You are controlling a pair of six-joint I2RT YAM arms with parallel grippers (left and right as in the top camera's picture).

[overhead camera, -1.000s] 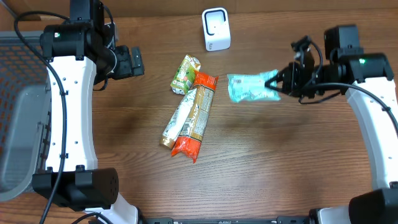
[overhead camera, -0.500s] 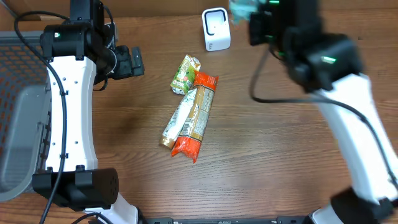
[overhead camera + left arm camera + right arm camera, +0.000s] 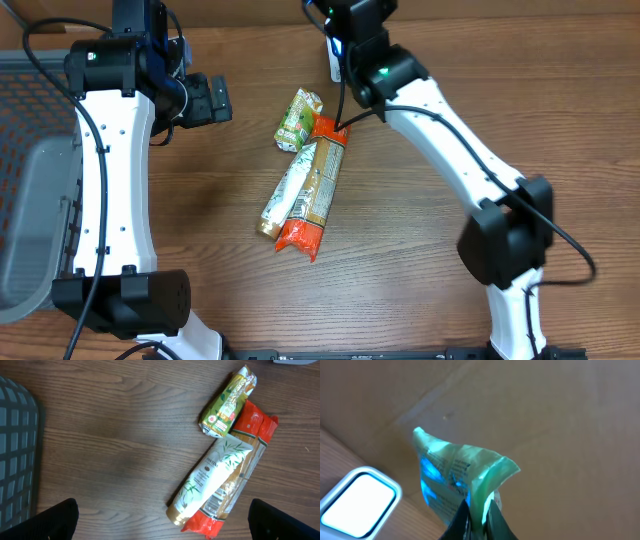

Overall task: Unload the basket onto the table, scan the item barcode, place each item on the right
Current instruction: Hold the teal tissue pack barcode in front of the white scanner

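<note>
My right gripper [image 3: 477,507] is shut on the edge of a teal-green packet [image 3: 452,477], which hangs in the air and glows blue on the side facing the white scanner [image 3: 357,502] at the lower left. In the overhead view the right wrist [image 3: 360,25] reaches over the back edge of the table and covers most of the scanner [image 3: 333,62]; the packet is hidden there. My left gripper [image 3: 213,98] stands wide open above the wood at the back left. Its dark fingertips [image 3: 55,520] frame the lower ends of the white tube and the orange-red packet on the table.
Three items lie mid-table: a green pouch [image 3: 298,118], a white tube [image 3: 288,190] and an orange-red packet [image 3: 318,180], also a green pouch [image 3: 227,402], tube [image 3: 210,480] and packet [image 3: 252,455]. A grey mesh basket [image 3: 30,150] stands at the left edge.
The right arm has swung from the table's right side to the back, carrying the teal packet up beside the scanner. The left arm has not moved.
</note>
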